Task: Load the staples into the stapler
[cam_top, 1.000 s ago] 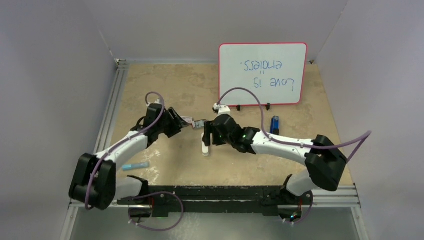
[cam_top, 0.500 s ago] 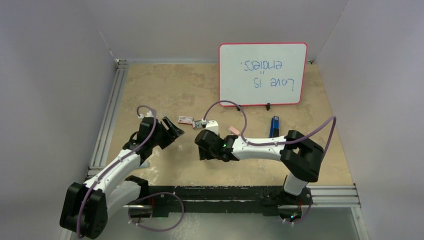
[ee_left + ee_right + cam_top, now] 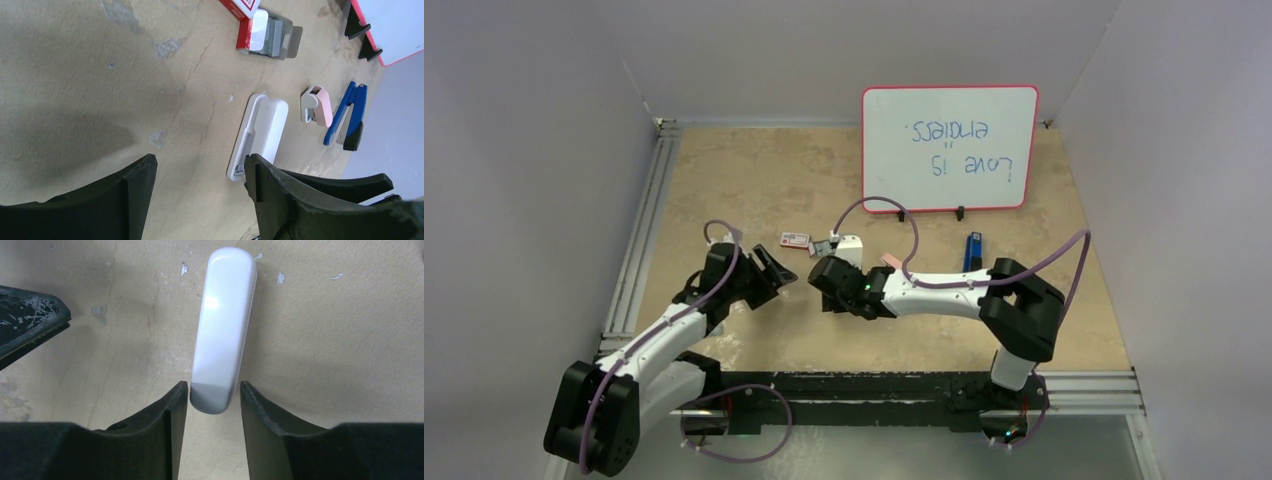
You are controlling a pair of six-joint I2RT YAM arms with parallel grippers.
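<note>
Staples (image 3: 272, 36) lie ahead of wide-apart left tool (image 3: 200, 170), toward the table's far edge; right tool (image 3: 214, 390), jaws slightly apart, straddles white bar (image 3: 222, 325).

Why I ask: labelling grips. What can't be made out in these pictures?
White bar: top view, hidden under the right gripper; right wrist view, finger contact unclear.
Staples: strips too small to count in either view.
Stapler: top view, too small to tell if open.
</note>
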